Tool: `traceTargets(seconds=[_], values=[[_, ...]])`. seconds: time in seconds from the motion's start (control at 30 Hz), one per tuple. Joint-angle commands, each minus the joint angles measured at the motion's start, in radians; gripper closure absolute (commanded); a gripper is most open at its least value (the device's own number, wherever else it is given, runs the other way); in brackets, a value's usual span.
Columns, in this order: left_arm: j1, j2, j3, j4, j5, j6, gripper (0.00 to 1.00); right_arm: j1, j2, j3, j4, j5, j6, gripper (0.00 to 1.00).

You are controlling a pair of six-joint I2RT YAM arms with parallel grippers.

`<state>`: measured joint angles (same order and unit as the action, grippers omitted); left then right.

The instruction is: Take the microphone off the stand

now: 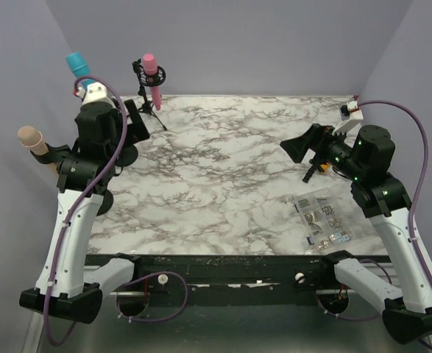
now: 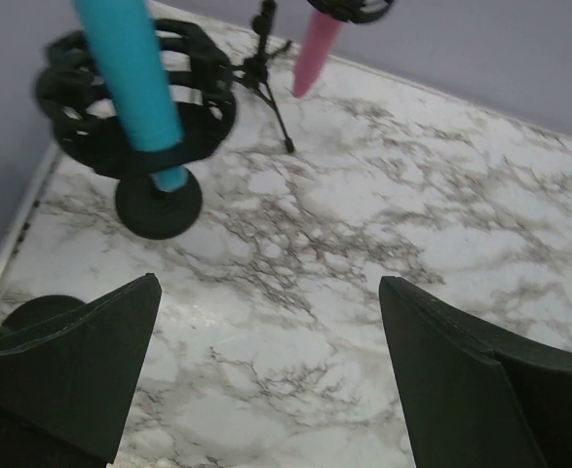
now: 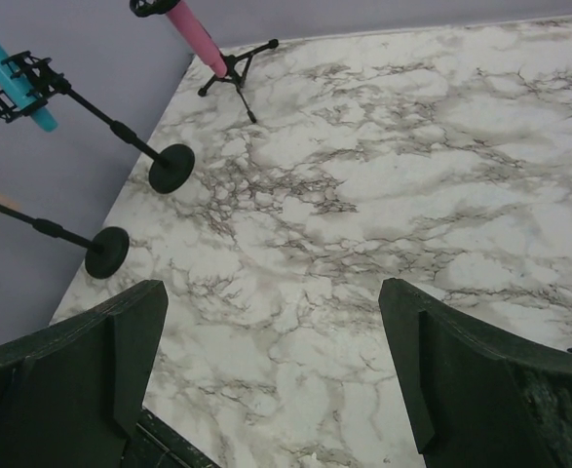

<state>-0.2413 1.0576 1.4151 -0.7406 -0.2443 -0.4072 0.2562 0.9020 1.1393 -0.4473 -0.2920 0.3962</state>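
Note:
A pink microphone sits tilted in the black shock mount of a small tripod stand at the back left of the marble table. A cyan microphone rests in a second mount, on a stand with a round base. A beige microphone is on a third stand at the far left. My left gripper is open and empty, hovering just right of the cyan microphone's stand. Over the table's right side, my right gripper is open and holds nothing.
A clear plastic bag of small parts lies at the front right. Purple walls close in the table at the left, back and right. A second round stand base stands near the left edge.

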Motion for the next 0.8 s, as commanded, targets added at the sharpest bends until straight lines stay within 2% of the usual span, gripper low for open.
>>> traceTargets(seconds=[0.0, 0.27, 0.4, 0.5, 0.6, 0.77], values=[[0.145, -0.023, 0.099, -0.086, -0.121, 0.048, 0.01, 0.006, -0.005, -0.015, 0.022, -0.042, 0.005, 0.0], [0.158, -0.17, 0.059, -0.128, -0.285, 0.159, 0.01, 0.006, 0.026, -0.019, 0.038, -0.078, 0.014, 0.0], [0.16, -0.219, 0.047, -0.112, -0.45, 0.198, 0.02, 0.008, 0.042, -0.02, 0.045, -0.09, 0.017, 0.0], [0.159, -0.238, 0.023, -0.029, -0.625, 0.254, 0.02, 0.012, 0.053, -0.025, 0.051, -0.098, 0.021, 0.0], [0.161, -0.241, -0.034, 0.13, -0.771, 0.332, 0.01, 0.02, 0.064, -0.027, 0.052, -0.098, 0.02, 0.0], [0.188, -0.211, -0.114, 0.375, -0.881, 0.465, 0.02, 0.029, 0.104, -0.011, 0.039, -0.122, 0.021, 0.0]])
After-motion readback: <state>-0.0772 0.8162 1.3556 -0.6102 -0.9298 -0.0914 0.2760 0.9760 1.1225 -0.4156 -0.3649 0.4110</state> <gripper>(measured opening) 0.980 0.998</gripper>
